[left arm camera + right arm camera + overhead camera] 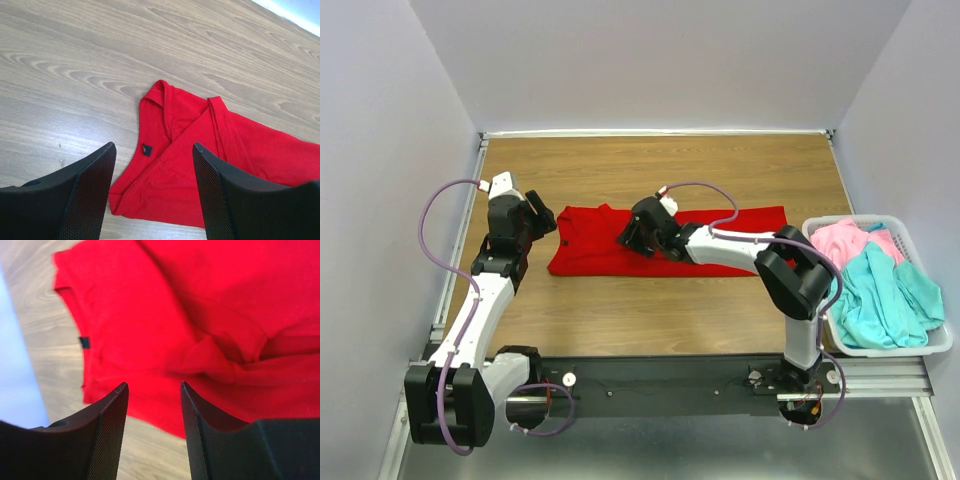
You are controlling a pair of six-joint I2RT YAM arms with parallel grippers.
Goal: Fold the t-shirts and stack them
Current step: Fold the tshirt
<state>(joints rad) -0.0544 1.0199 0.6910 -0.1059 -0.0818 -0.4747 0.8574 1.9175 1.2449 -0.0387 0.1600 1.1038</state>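
Left gripper point(153, 150) low in frame, its two black fingers point(90, 195) spread apart with nothing between them, over the collar end of the folded red t-shirt point(200, 150), small dark label point(146, 149) showing, on wood-grain counter point(75, 65).

Legible text: none in any view.
A small dark neck tag point(146, 149) sits inside the collar of the red t-shirt point(165, 175), at the garment's 9 o'clock end in the top view. Any print on it is too small to read.
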